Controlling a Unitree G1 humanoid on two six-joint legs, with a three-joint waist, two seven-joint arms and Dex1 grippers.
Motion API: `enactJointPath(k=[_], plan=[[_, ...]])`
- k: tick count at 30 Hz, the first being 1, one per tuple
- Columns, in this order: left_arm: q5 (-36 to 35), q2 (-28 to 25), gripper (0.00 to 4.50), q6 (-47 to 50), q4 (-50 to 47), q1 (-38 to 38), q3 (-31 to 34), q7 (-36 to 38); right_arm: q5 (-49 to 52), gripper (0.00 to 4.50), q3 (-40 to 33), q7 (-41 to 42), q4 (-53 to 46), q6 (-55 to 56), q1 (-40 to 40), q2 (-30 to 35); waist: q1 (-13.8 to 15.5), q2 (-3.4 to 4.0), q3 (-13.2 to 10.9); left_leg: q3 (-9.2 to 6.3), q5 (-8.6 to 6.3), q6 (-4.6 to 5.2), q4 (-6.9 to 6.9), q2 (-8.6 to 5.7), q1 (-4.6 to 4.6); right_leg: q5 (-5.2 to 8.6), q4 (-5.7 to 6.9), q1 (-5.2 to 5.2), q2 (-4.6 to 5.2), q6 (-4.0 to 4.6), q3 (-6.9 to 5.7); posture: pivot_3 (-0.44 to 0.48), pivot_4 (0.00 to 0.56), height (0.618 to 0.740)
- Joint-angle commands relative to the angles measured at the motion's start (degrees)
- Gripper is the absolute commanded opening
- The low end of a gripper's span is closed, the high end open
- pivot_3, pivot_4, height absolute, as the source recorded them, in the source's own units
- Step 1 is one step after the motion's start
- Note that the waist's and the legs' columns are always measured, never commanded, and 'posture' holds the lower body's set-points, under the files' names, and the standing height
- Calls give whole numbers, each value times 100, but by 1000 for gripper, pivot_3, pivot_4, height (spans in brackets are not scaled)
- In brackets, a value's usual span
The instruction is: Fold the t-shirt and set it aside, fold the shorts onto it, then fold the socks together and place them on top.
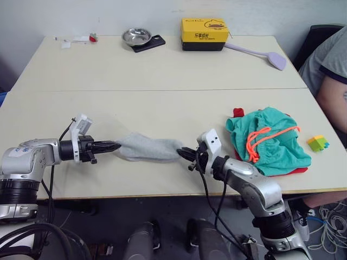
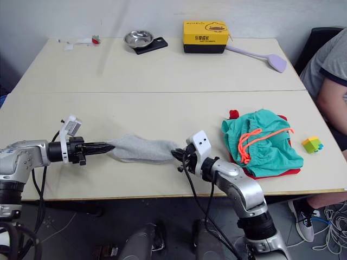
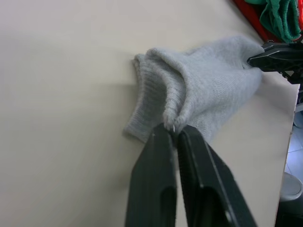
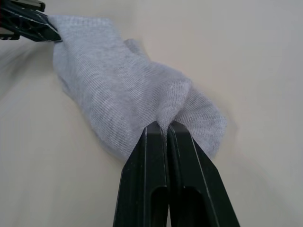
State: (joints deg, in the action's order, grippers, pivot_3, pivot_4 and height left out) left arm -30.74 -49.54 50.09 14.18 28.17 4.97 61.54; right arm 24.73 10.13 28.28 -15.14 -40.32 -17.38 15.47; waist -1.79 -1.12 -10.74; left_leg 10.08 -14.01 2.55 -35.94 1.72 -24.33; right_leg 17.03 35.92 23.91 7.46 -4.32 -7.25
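Left gripper [image 1: 115,145] clamped on one end of the soft light grey knit socks [image 1: 149,147]; its two black fingers [image 3: 163,161] pinch a fold of the ribbed cuff. Right gripper [image 1: 183,153] clamped on the opposite end, fingers [image 4: 161,142] pressed together over a bunch of knit. Socks lie low centre of the head view, stretched between the two grippers on the pale beige table [image 1: 162,76], near its front edge.

Right of them, at centre right: crumpled teal-green fabric shorts [image 1: 274,141] with a neon-orange drawstring [image 1: 260,140], lying on the bright red t-shirt [image 1: 295,171], of which just edges peek out. Small yellow-green-blue toy block [image 1: 318,143] just right of the shorts.

Upper frame, far edge: steel bowl [image 1: 136,36] on a dark slab, yellow box [image 1: 204,33], lilac long-handled spatula [image 1: 265,56]. A person's arm [image 1: 331,92] at the right edge.
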Motion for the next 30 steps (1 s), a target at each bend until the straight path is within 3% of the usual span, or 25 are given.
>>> enactJointPath(k=[1, 5, 8, 11, 14, 15, 17, 22, 27, 30], plan=[[42, -57, 1354, 41, -161, -171, 118, -91, -63, 678, -137, 84, -98, 283, 16, 60, -2, 0, 0, 0, 0, 0, 0, 0, 0, 0, -1, -1, 0, 0, 0, 0, 150, 740], [10, -191, 2600, 66, -272, -382, 264, -91, -61, 2029, -316, 191, -226, 373, 44, 243, 3, 0, 0, 0, 0, 0, 0, 0, 0, 0, 0, 0, 0, 0, 0, 0, 150, 740], [72, -179, 3615, -502, -355, -507, 568, -113, 107, 3134, -494, 434, -429, 485, 29, 415, 4, 0, 0, -2, 0, 0, 0, 0, 0, 0, -2, 0, 2, 0, 0, 0, 150, 740], [-111, -46, 3615, -1188, -668, -547, 876, 155, 465, 3134, -648, 766, -602, 520, -165, 434, 0, 0, 0, -3, -1, -1, 2, 1, 0, 0, -3, 1, 3, 0, 1, 0, 150, 740], [-289, 171, 3656, -1477, -1059, -529, 847, 366, 525, 2418, -479, 891, -589, 475, -407, 347, -2, 0, 0, -3, -1, -2, 4, 2, 1, 0, -4, 1, 3, 0, 2, 0, 150, 740], [-106, 411, 3474, -1886, -1160, -491, 609, 346, 235, 2006, -113, 864, -377, 600, -562, 215, 5, 0, 0, -3, -1, -2, 4, 2, 1, 0, -4, 1, 4, 0, 2, 0, 150, 740], [271, 755, 3049, -2457, -1210, -460, 186, 252, -360, 1685, 538, 824, 29, 866, -791, 76, 3, 0, 0, -2, -1, -1, 3, -1, 3, 0, -5, -4, 4, 0, 2, 0, 150, 740], [983, 1457, 1542, -3373, -763, -465, -379, -121, -1234, 41, 1146, 549, 1023, 1412, -975, -264, 5, -1, 1, 3, 1, 3, -4, -1, 4, 0, 3, -8, -1, 0, -2, 0, 150, 740], [1561, 1740, 18, -3910, -102, -482, -596, -624, -1679, 0, 1205, 489, 1514, 1717, -915, -281, 3, -1, 1, 6, 16, 36, -13, -2, 3, -1, 5, -10, -1, -1, -7, 0, 150, 740], [1679, 1806, 18, -3976, 45, -544, -558, -812, -1660, 0, 1005, 519, 1443, 1713, -807, -188, 4, -2, 2, 0, 8, 21, -15, 0, 11, -1, 7, -21, 1, -1, -11, 0, 150, 740]])
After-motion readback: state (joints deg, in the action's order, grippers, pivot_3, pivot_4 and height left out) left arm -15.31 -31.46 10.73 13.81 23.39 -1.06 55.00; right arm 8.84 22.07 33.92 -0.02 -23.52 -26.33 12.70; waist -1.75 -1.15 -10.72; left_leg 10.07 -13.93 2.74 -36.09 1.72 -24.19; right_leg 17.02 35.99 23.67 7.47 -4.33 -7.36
